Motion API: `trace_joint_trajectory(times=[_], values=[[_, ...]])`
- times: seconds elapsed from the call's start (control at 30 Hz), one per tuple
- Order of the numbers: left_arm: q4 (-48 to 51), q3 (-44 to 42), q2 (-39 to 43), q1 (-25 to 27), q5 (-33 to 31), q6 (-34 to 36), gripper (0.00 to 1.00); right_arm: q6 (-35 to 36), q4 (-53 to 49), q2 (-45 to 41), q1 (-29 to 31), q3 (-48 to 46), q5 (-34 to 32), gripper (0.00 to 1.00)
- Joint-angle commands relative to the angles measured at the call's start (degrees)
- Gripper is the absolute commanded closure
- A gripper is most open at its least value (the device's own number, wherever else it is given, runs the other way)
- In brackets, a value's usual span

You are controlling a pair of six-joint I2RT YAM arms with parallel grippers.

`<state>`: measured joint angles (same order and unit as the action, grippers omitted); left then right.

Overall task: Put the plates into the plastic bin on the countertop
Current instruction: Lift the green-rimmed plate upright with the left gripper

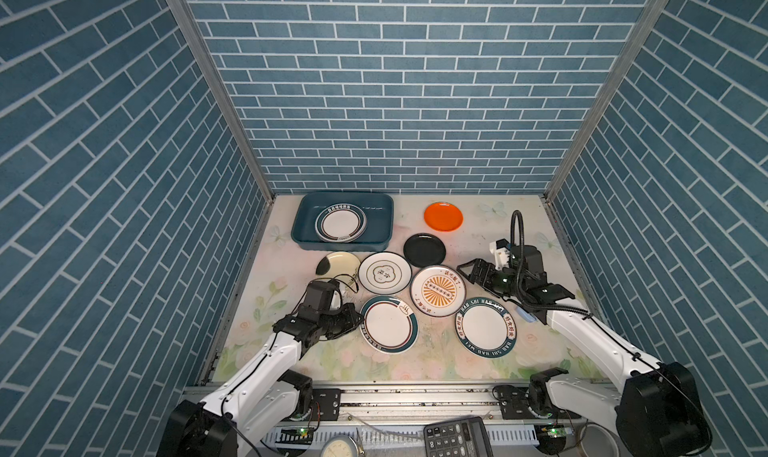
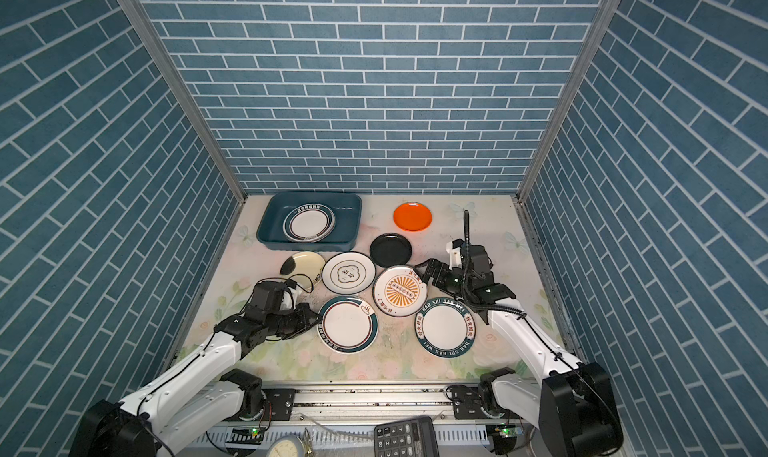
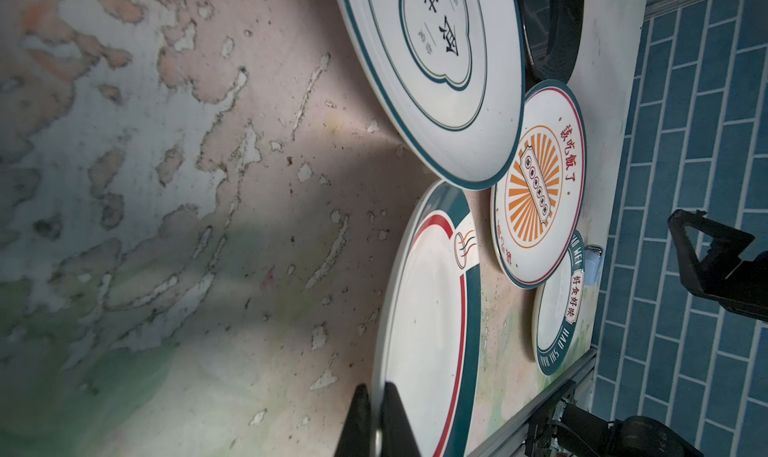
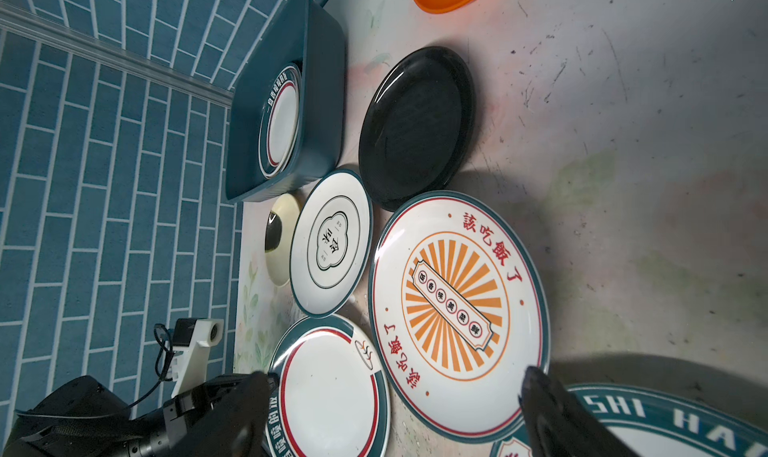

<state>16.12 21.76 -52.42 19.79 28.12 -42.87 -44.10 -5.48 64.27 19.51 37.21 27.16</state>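
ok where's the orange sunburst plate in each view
Top view: sunburst plate, right of centre, just in front of the black plate.
Top view: same spot.
Left wrist: sunburst plate beyond the red-ringed plate.
Right wrist: the largest whole plate.
Shared landmark: the black plate beside it, in all four.

Bin (image 1: 302, 231) at 11 o'clock of the counter (image 1: 299, 363), inner plate (image 1: 340, 223) in it. Far plate (image 1: 443, 216) at 1 o'clock, apart. Second plate (image 1: 424, 249) at its 7. Before the bin: left plate (image 1: 338, 263), mid plate (image 1: 385, 271) at its 3. Centre plate (image 1: 437, 289) touches second plate at 5. Nearest row: front-left plate (image 1: 388, 324), front-right plate (image 1: 485, 326).
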Motion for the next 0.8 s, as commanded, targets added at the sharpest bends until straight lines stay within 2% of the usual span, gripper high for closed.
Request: trace_joint_trajectory(times=[0.0, 0.17, 0.77], values=[[-0.94, 2.34, 1.18, 0.07, 0.45, -0.05, 1.0, 1.12, 0.49, -0.86, 0.26, -0.83, 0.26, 0.06], [0.99, 4.41, 0.16, -0.14, 0.56, 1.28, 1.0, 1.38, 0.56, -1.08, 0.26, -1.44, 0.01, 0.06], [0.98, 6.13, 1.46, -0.27, 1.99, -0.64, 1.0, 2.52, -1.25, -1.43, 0.22, -1.44, -1.67, 0.06]])
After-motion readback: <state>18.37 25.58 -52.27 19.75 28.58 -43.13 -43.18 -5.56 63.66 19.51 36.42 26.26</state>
